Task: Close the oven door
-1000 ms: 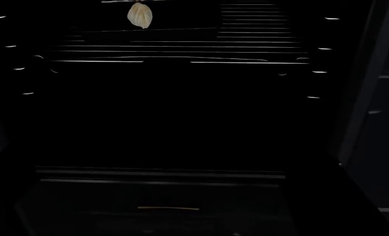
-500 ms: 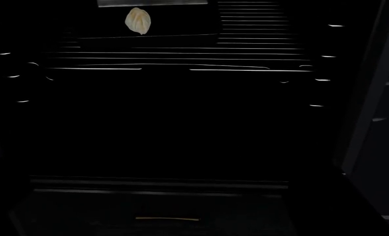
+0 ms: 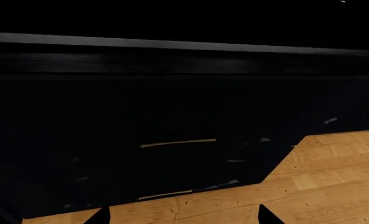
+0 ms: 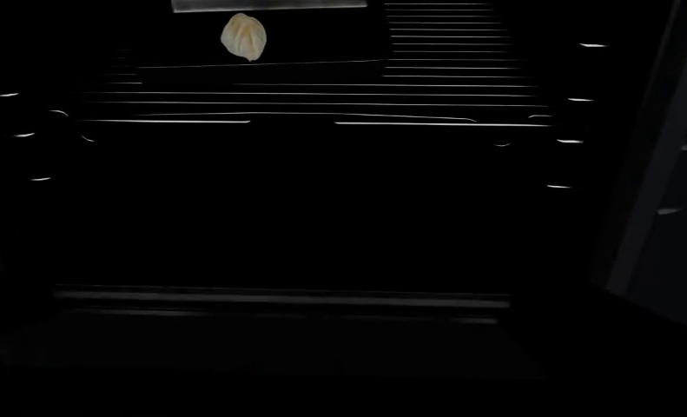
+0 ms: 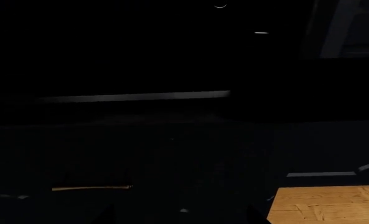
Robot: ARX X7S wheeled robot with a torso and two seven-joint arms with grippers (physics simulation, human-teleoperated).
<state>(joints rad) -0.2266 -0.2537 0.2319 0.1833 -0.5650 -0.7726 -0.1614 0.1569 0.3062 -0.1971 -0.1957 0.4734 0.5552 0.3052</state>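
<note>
The oven door [image 4: 285, 347] lies dropped open at 6 o'clock in the head view, a glossy black panel stretching toward the robot below the dark cavity, where wire racks [image 4: 320, 95] glint and a pale, leaf-shaped item [image 4: 243, 36] sits near 12 o'clock. Compared with half a second ago, the brass bar that reflected low in the door glass has gone from the head view and the bright strip at the door's hinge edge sits higher, which suggests the panel has begun tilting upward, though the darkness leaves this uncertain. From the left wrist, the left gripper [image 3: 183, 217] shows only two dark fingers [image 3: 100, 216] at 6 o'clock, set wide apart and holding nothing, over a wooden floor [image 3: 333, 163] and a black drawer front with a brass handle [image 3: 178, 143]. The right gripper's fingers are faint in shadow at 6 o'clock, set wide apart and holding nothing. Closing appears barely started, with most of the swing left.
</note>
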